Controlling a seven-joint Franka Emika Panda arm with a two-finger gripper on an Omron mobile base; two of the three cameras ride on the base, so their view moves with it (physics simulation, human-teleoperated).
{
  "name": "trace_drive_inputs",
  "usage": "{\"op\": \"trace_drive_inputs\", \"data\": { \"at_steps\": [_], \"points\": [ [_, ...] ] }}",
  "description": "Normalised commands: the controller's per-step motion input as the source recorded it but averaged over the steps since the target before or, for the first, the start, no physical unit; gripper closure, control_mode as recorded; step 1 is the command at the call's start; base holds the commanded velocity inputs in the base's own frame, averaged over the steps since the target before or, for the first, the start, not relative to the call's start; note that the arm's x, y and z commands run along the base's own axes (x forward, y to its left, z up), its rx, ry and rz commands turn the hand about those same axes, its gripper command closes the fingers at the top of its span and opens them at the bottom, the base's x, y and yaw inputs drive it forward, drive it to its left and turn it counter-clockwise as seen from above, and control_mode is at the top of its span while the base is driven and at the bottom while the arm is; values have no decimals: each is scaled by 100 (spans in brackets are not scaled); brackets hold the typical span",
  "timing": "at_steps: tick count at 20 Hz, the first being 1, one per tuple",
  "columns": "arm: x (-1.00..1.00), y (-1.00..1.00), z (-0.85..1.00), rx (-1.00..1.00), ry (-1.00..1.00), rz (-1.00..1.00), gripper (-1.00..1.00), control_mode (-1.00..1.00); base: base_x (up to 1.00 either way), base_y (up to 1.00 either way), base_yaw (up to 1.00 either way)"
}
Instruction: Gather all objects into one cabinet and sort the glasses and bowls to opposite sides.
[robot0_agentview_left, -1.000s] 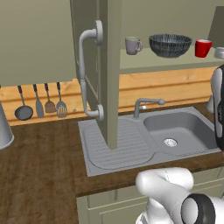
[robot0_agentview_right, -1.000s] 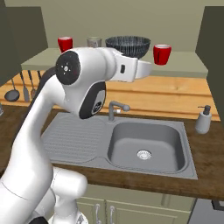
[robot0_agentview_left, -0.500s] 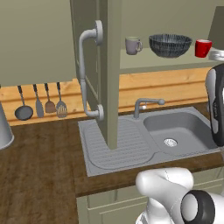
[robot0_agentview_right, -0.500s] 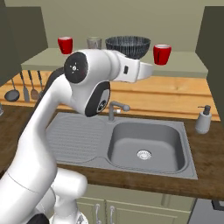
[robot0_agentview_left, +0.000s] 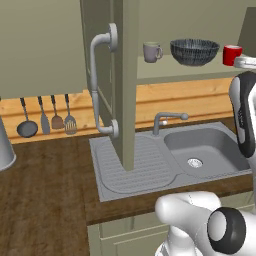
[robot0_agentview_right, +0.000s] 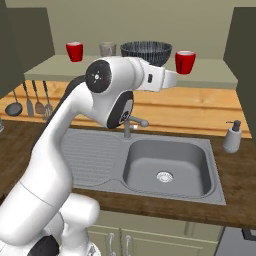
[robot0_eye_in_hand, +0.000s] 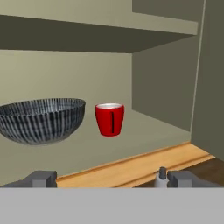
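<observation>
Jaws (robot0_eye_in_hand: 107, 178) fully spread, nothing between them. They're level with the cabinet (robot0_agentview_right: 130, 70) shelf, pointed into it from the front.

Shelf layout, right base view: red mug (robot0_agentview_right: 74, 51) near the left end, grey mug (robot0_agentview_right: 107, 48) next to it, bowl (robot0_agentview_right: 146, 52) around the middle, second red mug (robot0_agentview_right: 185, 62) toward the right end, closer to the front edge. All four are on the one shelf, so gathering looks done; what's left is sorting.

Problem: the bowl has mugs on both sides. My read is that the right-hand red mug is the one to move, over to the left with the other two, or else the bowl goes past it to the right end.

Key relation from the hand view: the right-hand red mug (robot0_eye_in_hand: 109, 119) sits straight ahead of the jaws, centred between the tips, standing upright, further into the shelf. Handle faces the camera. Bowl (robot0_eye_in_hand: 41, 118) is just beside it to the left, apart, not touching.

Next move is likely a straight push forward to straddle the mug, then close. Risk: the left tip clipping the bowl rim, since the gap is tight.
</observation>
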Motion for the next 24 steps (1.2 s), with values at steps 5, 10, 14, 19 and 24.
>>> {"op": "trace_drive_inputs", "data": {
  "at_steps": [5, 10, 14, 19, 24],
  "points": [
    [21, -21, -6, 0, 0, 5, -100, -100, 0, 0, 0],
    [13, -2, -7, 0, 0, 2, -100, -100, 0, 0, 0],
    [11, 0, -3, 0, 2, 0, -100, -100, 0, 0, 0],
    [21, 0, -3, 0, 1, 1, -100, -100, 0, 0, 0],
    [37, 0, -4, -1, 2, 1, -100, -100, 0, 0, 0]
  ]
}}
